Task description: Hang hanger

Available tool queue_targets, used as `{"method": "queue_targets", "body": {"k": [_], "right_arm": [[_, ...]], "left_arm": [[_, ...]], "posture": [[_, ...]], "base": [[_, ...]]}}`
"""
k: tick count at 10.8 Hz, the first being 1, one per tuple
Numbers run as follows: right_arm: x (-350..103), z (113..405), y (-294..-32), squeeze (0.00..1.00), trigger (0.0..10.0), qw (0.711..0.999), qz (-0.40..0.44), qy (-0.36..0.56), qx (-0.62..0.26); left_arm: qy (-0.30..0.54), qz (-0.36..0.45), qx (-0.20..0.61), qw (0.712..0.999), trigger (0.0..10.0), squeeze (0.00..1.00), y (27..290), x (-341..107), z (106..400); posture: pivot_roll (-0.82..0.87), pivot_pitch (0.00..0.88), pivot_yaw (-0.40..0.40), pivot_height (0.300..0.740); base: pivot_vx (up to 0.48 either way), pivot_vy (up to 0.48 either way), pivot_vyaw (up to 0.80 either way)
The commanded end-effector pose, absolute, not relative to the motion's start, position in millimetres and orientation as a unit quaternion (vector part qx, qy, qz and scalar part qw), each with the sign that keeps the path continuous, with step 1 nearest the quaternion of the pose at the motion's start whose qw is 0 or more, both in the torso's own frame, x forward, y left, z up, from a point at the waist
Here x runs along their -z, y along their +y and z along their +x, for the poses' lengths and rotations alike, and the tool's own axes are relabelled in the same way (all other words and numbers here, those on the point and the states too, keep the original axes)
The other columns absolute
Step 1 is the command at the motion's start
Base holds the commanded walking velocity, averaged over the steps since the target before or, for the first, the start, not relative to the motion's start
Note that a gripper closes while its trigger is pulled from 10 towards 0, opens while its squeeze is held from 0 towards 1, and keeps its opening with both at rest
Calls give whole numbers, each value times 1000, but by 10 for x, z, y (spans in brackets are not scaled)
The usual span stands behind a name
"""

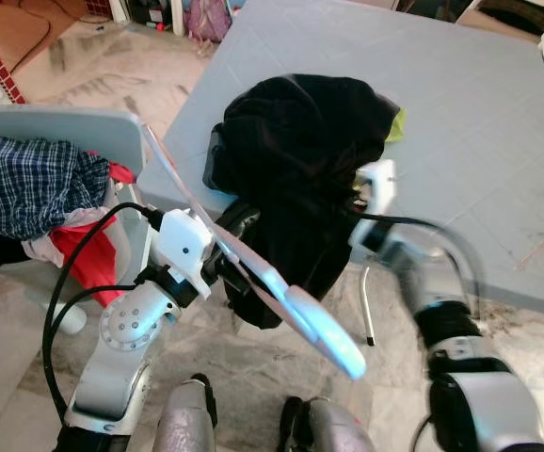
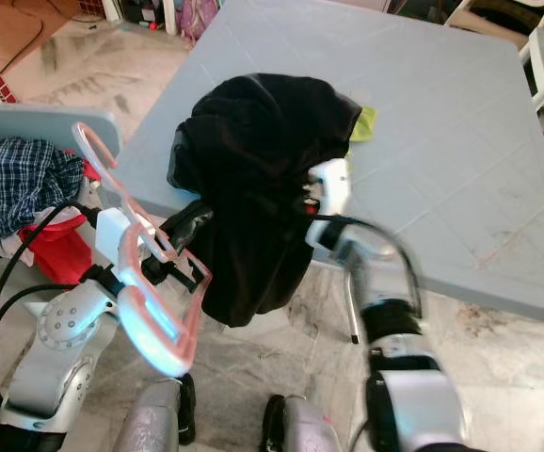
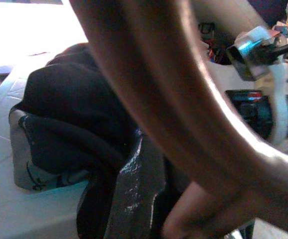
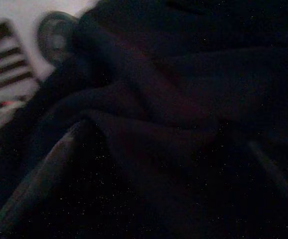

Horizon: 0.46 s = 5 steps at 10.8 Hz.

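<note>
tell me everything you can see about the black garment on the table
The black garment is a dark, soft-looking fabric bunched in a crumpled heap at the near corner of the grey table. Part of it spills over the table edge and hangs down. The right gripper reaches into its folds. A bit of yellow-green cloth peeks out from behind it.

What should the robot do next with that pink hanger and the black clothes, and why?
Probably bring the pink hanger over toward the black garment and start sliding one end into it. The left gripper holds the hanger up beside the garment, not in it. The garment lies bunched on the grey table, drooping over its edge, and the right gripper is against the cloth.
</note>
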State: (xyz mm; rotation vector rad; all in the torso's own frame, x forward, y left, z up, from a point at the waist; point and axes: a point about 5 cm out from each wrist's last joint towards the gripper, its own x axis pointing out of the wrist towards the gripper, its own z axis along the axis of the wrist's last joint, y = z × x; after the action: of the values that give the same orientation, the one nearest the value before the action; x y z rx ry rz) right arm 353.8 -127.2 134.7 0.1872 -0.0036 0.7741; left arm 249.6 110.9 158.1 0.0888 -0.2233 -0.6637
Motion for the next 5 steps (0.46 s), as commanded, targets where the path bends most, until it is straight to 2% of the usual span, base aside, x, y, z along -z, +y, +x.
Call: {"method": "queue_targets", "body": {"k": [1,4,5], "right_arm": [[-1400,3627,-1315,0,0,944,72,-4,-322],[-1513,3819,-1391,0,0,981,59,-5,-184],[-1531,3850,-1418,0,0,985,56,-2,-164]], "left_arm": [[-117,45,335,934,10000,0,1079,-1622,2474],[-118,44,335,934,10000,0,1060,-1621,2480],[-119,44,334,934,10000,0,1056,-1620,2482]], "posture": [[113,144,-86,740],[110,143,-93,740],[111,143,-96,740]], "base": [[0,0,0],[0,0,0],[0,0,0]]}}
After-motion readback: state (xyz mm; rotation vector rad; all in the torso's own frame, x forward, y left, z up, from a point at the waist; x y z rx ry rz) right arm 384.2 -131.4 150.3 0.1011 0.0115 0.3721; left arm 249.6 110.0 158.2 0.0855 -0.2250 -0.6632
